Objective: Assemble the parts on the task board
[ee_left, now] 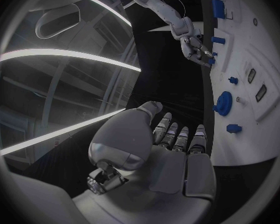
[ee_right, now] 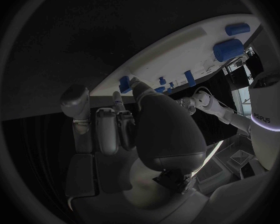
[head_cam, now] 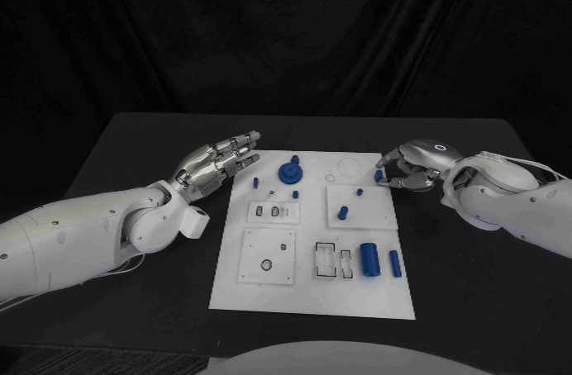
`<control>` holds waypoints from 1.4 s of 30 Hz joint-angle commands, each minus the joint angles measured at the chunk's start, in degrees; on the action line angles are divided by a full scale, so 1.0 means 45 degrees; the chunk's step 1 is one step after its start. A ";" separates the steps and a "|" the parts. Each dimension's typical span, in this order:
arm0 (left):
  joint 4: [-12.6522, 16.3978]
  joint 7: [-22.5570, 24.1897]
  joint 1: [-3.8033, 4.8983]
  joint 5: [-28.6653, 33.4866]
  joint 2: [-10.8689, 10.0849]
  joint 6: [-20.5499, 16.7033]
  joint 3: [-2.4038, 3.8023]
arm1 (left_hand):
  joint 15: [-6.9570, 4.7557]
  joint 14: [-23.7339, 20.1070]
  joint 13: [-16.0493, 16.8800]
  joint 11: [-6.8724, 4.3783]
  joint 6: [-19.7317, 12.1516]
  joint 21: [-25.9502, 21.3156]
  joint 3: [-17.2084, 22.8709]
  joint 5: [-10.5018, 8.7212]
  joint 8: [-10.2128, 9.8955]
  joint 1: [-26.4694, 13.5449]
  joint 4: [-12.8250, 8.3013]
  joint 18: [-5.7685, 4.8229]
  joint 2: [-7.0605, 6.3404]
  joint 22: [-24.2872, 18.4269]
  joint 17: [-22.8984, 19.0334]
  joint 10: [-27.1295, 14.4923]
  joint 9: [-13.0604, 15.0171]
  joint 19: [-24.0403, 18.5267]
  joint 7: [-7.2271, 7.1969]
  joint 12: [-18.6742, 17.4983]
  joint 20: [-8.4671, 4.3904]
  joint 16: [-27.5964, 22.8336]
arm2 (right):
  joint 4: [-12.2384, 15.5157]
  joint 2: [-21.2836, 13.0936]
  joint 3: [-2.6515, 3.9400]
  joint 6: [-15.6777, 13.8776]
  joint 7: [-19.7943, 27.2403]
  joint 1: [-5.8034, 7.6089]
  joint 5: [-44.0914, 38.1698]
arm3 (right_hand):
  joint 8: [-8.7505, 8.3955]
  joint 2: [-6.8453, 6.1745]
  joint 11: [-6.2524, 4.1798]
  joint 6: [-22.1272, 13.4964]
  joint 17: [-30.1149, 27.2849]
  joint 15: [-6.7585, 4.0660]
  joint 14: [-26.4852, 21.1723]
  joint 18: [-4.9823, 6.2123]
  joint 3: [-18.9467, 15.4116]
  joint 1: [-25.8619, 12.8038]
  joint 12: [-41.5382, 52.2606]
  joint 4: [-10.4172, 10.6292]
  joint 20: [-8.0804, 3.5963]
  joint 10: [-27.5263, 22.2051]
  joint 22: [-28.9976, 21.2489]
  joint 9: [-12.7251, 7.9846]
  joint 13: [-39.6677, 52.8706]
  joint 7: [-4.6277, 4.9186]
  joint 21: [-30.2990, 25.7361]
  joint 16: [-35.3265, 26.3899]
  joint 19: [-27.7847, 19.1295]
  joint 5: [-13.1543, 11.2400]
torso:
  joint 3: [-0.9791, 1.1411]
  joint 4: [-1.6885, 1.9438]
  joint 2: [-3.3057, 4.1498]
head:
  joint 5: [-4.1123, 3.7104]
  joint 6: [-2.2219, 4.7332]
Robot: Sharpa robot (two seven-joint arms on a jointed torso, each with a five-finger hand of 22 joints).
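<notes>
Blue part (head_cam: 379,176) at right hand (head_cam: 405,170).

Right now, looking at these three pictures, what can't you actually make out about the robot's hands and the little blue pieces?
- Head view: whether the right hand grips the small blue piece at the white task board's edge; curled fingers hide the contact.
- Right wrist view: the palm hides that piece.
- Head view: the shapes of the small blue pegs are too small to tell.
- Left wrist view: the board runs off the circle's rim.
</notes>
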 commanded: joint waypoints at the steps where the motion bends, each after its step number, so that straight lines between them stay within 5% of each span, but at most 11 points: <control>1: 0.0039 0.1295 -0.0022 0.0012 -0.0004 0.0213 0.0012 | 0.0107 0.0006 -0.0010 0.0011 -0.0085 0.0056 0.0102 0.0078 -0.0070 -0.0054 0.0007 0.0130 -0.0013 0.0008 0.0012 -0.0088 -0.0017 0.0005 0.0004 -0.0034 0.0039 0.0040 | -0.0024 0.0010 0.0005 -0.0128 0.0045 -0.0037 -0.0012 | 0.0069 0.0003 0.0060 0.0099 0.2339 -0.0009 0.0888 0.0126 -0.0066 0.0146 0.0003 0.0005 0.0088 0.0667 0.1447 0.0034 0.2817 -0.0007 -0.0060 -0.0054 -0.0038 0.0063 | -0.0006 0.0011 -0.0002 | -0.0022 -0.0043; 27: 0.0083 0.1153 -0.0029 0.0012 -0.0011 0.0452 0.0012 | 0.0119 -0.0004 -0.0014 0.0020 -0.0130 0.0050 0.0138 0.0079 -0.0089 -0.0071 0.0020 0.0127 0.0022 0.0004 0.0008 -0.0103 -0.0020 -0.0004 0.0012 -0.0054 0.0050 0.0032 | -0.0361 0.0368 0.0006 -0.0102 0.0119 -0.0196 -0.0011 | 0.0496 0.0054 0.0028 0.0672 0.2288 -0.0031 0.0865 0.0148 -0.0134 0.0321 -0.0023 0.0022 0.0080 0.0635 0.1430 0.0412 0.2793 -0.0049 -0.0232 -0.0125 -0.0058 0.0397 | -0.0007 0.0001 -0.0002 | 0.0025 -0.0107; 33: 0.0081 0.1119 -0.0031 0.0012 -0.0008 0.0479 0.0012 | 0.0123 -0.0008 -0.0015 0.0025 -0.0136 0.0048 0.0160 0.0078 -0.0095 -0.0084 0.0029 0.0126 0.0043 0.0003 0.0006 -0.0111 -0.0019 -0.0007 0.0023 -0.0062 0.0055 0.0029 | -0.0410 0.0422 0.0006 -0.0289 0.0079 -0.0251 -0.0011 | 0.0976 0.0219 -0.0021 0.1023 0.2263 -0.0071 0.0856 0.0153 0.0023 0.0690 -0.0022 -0.0159 0.0045 0.0633 0.1434 0.0802 0.2793 -0.0104 -0.0313 -0.0164 -0.0042 0.1328 | -0.0004 0.0009 -0.0005 | 0.0041 -0.0127; 42: 0.0067 0.0988 -0.0039 0.0012 0.0004 0.0509 0.0012 | 0.0117 -0.0016 -0.0016 0.0030 -0.0126 0.0045 0.0176 0.0079 -0.0093 -0.0094 0.0038 0.0126 0.0059 0.0001 0.0003 -0.0117 -0.0016 -0.0011 0.0041 -0.0068 0.0057 0.0022 | -0.0386 0.0413 0.0007 -0.0864 0.0020 -0.0275 -0.0011 | 0.1677 0.0485 -0.0018 0.1684 0.2129 -0.0084 0.0800 0.0158 0.0202 0.1088 -0.0057 -0.0435 0.0019 0.0595 0.1426 0.1278 0.2760 -0.0162 -0.0407 -0.0334 -0.0033 0.1221 | -0.0005 0.0008 -0.0003 | 0.0047 -0.0148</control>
